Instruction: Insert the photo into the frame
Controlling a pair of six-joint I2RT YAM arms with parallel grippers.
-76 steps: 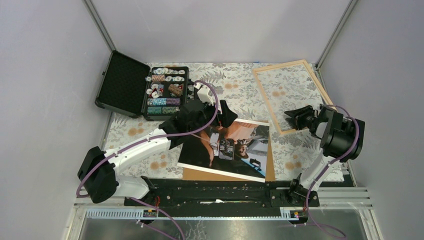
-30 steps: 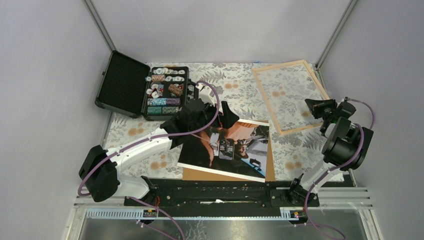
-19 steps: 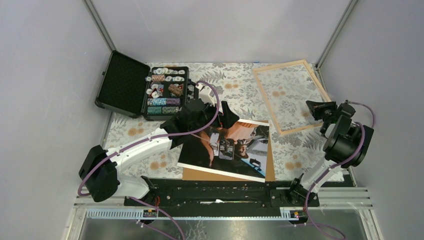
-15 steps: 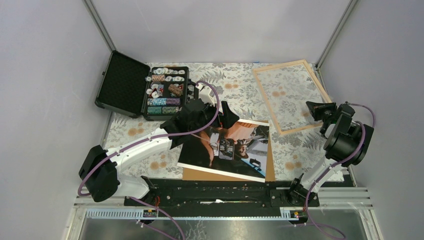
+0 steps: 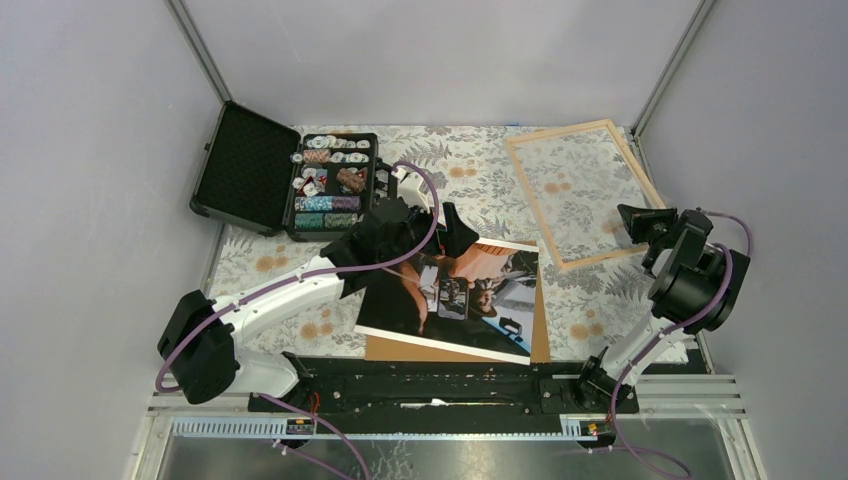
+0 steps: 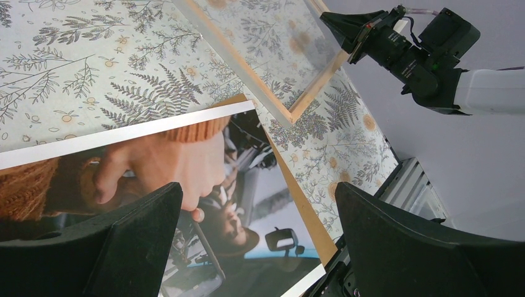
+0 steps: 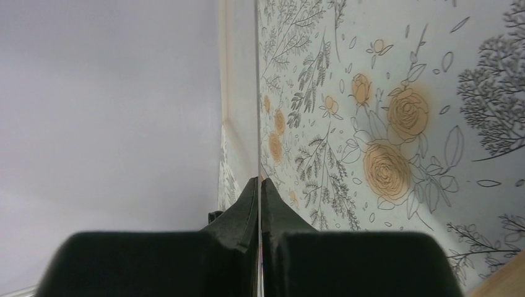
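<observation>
The photo (image 5: pixel 470 300) lies picture-up at the table's near middle, partly covering a brown backing board (image 5: pixel 541 335). In the left wrist view the photo (image 6: pixel 186 154) fills the lower left. My left gripper (image 5: pixel 432 236) hangs open over the photo's far edge, its jaws (image 6: pixel 258 192) wide apart with nothing between them. The light-wood frame (image 5: pixel 530 203) lies flat at the back right; its near corner rail (image 6: pixel 247 77) sits just beyond the photo. My right gripper (image 5: pixel 625 211) is shut at the frame's right rail. A thin pale line runs up from its closed tips (image 7: pixel 259 180).
An open black case of poker chips (image 5: pixel 330 185) stands at the back left. The grey enclosure walls close in on the right arm (image 5: pixel 690 280). The floral cloth (image 5: pixel 470 180) covers the table between the case and the frame.
The right gripper, now shut, left the frame's near rail and has drifted right along the right rail. Left arm, photo and frame have not moved.
</observation>
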